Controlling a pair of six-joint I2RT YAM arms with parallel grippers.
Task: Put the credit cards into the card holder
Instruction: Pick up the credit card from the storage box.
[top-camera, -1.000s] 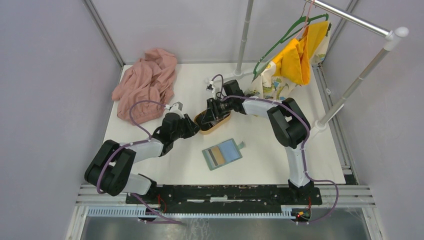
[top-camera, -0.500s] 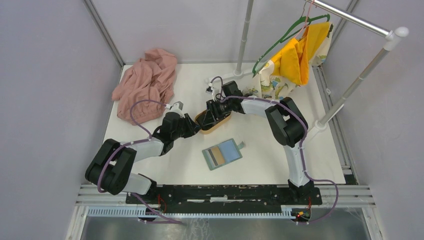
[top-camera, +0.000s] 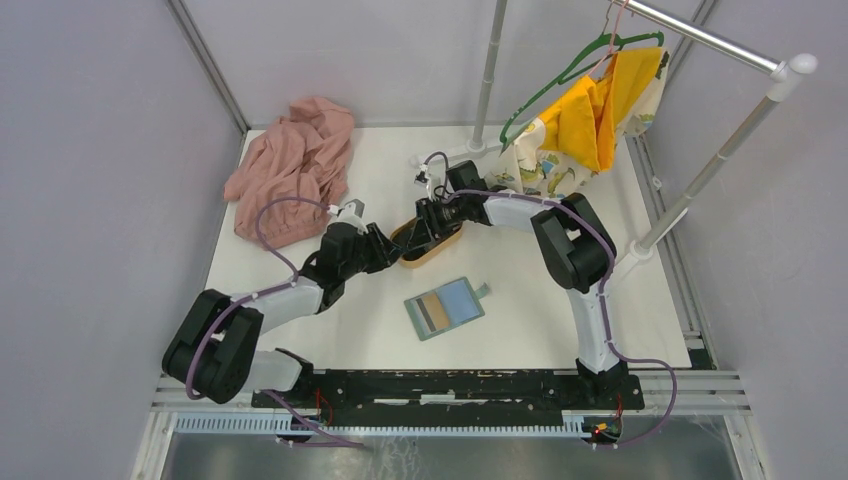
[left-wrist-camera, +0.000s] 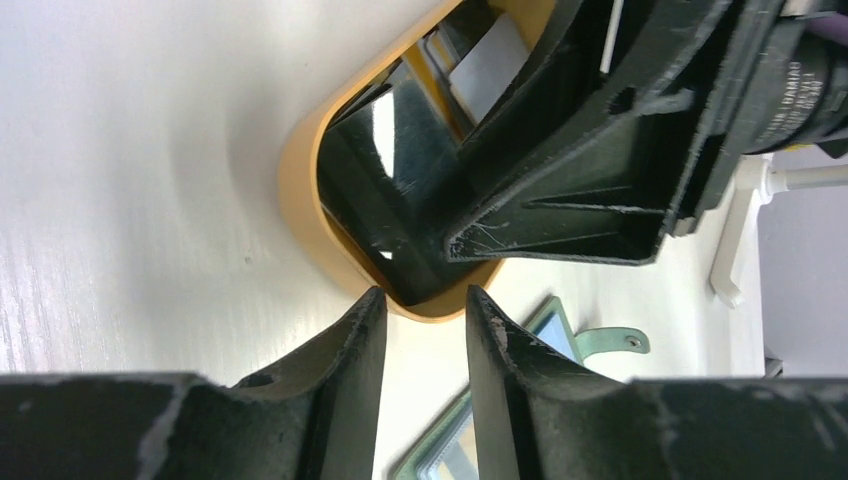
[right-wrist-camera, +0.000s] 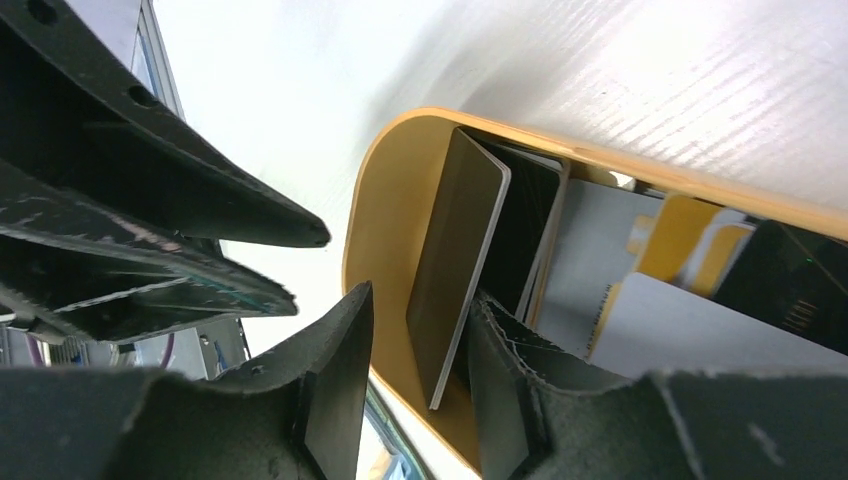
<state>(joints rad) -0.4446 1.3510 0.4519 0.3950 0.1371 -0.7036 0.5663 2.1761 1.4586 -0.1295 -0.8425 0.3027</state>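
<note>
Several credit cards lie in an oval light-wood tray (top-camera: 437, 250). In the right wrist view one dark card (right-wrist-camera: 455, 250) stands tilted on its edge at the tray's end, beside a black card (right-wrist-camera: 525, 225) and grey-white ones (right-wrist-camera: 650, 310). My right gripper (right-wrist-camera: 420, 300) is open and straddles the standing card, which leans by one finger with a gap to the other. My left gripper (left-wrist-camera: 422, 295) is open and empty, its tips just short of the tray rim (left-wrist-camera: 300, 200). The card holder (top-camera: 445, 307) lies unfolded on the table, near side of the tray.
A pink cloth (top-camera: 295, 165) is heaped at the back left. A yellow garment on a green hanger (top-camera: 590, 110) hangs from the rack at the back right, whose upright pole (top-camera: 488, 75) stands behind the tray. The two grippers (top-camera: 405, 240) nearly meet over the tray.
My left gripper's jaws have widened a little and that arm has shifted slightly. The hanging yellow garment has swung. The right gripper has stayed in the tray.
</note>
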